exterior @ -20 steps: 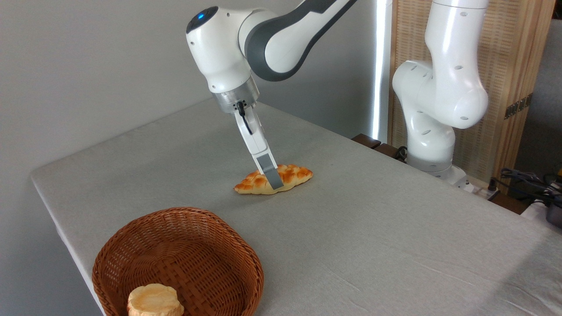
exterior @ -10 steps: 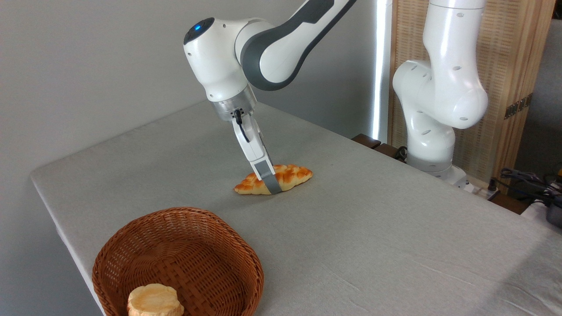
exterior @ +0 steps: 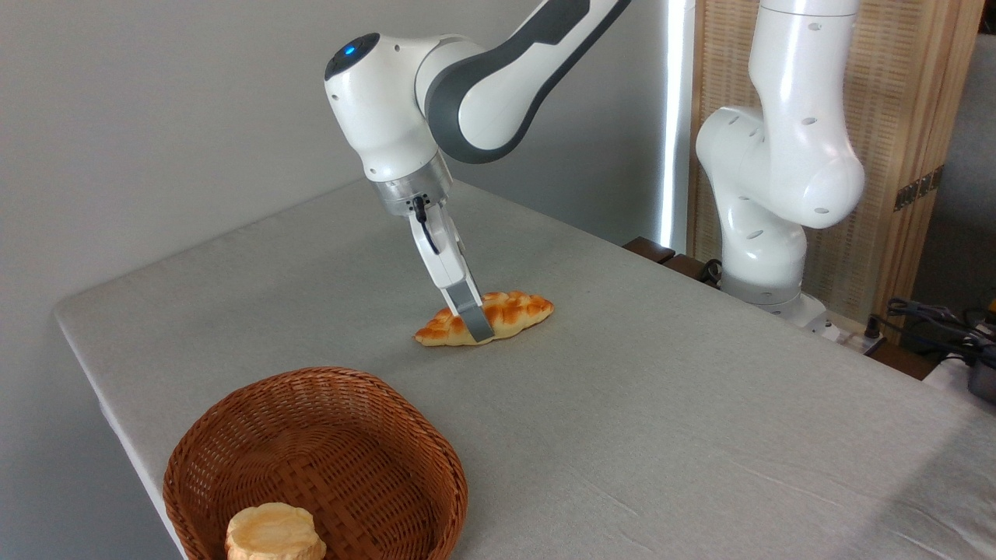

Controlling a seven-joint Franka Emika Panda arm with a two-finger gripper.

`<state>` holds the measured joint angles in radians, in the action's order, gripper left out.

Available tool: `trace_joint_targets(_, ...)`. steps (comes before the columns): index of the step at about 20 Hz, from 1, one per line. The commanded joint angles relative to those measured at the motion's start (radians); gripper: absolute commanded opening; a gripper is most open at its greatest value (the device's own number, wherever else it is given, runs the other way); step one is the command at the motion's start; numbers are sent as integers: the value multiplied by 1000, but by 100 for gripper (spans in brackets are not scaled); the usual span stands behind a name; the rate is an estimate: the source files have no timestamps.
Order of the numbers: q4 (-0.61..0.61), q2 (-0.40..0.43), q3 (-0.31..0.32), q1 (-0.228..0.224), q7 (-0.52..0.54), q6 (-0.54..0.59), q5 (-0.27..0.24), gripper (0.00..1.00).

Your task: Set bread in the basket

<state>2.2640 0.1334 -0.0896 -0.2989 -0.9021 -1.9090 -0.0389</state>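
Note:
The bread [exterior: 520, 311], a golden braided loaf, lies flat on the grey table near its middle. My gripper [exterior: 480, 325] is tilted down over the loaf's middle. Its near grey fingertip [exterior: 476, 320] stands in front of the loaf's near side, almost at the tabletop. The far finger is hidden behind the loaf. The jaws look spread across the loaf, with no sign of squeezing. The basket [exterior: 436, 451], round reddish-brown wicker, sits at the table's front left corner, well apart from the gripper.
A small round pale-yellow bun [exterior: 274, 533] lies inside the basket at its front. The arm's white base [exterior: 766, 257] stands at the table's far right edge, with cables [exterior: 934, 319] beyond it. The table's left edge runs just to the left of the basket.
The gripper has come down and slightly left over the loaf, its near fingertip dropping slightly from low on the loaf's near side to almost table level. The bread and the basket have not moved.

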Motion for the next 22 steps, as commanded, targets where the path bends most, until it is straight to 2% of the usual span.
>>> trace_joint_targets(1, -3, -1, 5, -3, -18, -15, 5, 53)
trace_joint_targets(5, -27, 17, 7, -3, -17, -13, 4, 53)
trace_joint_targets(11, -141, 34, 19, 7, -9, 1, -3, 53)
trace_joint_targets(15, -233, 28, 88, 17, -11, -34, -6, 53)
trace_joint_targets(20, -261, -3, 175, 18, 0, -175, -10, 52)
trace_joint_targets(22, -284, -43, 188, 18, 38, -258, -10, 52)
